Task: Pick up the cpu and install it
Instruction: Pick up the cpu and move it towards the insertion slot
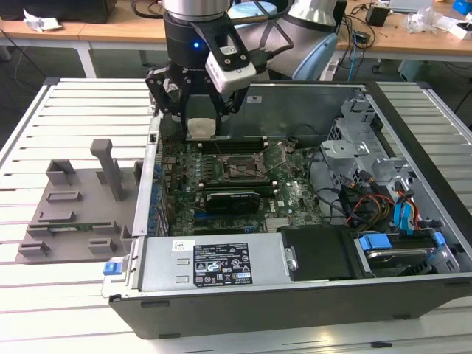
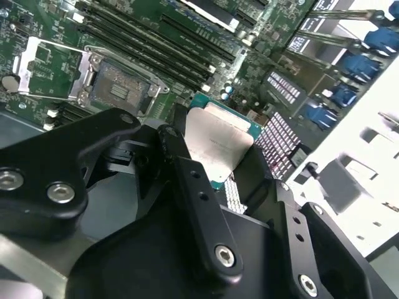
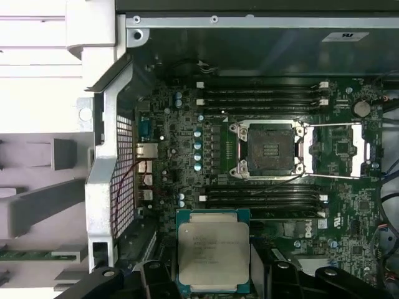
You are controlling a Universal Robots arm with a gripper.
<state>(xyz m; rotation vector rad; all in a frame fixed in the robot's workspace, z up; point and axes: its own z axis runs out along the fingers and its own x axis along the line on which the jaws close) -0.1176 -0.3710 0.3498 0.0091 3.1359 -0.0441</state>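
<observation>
The cpu is a flat square chip with a silvery top and a green edge. My gripper is shut on it and holds it in the air over the motherboard's corner nearest the exterior view's left and the case's back wall. In both wrist views the cpu sits between the black fingers. The open socket lies below and to the side of the chip, its metal frame folded back. The socket's contact area is bare.
The open computer case lies on a slatted white table. Memory slots flank the socket. Cables and drive bays are at the exterior view's right. A grey tray with upright posts stands left of the case.
</observation>
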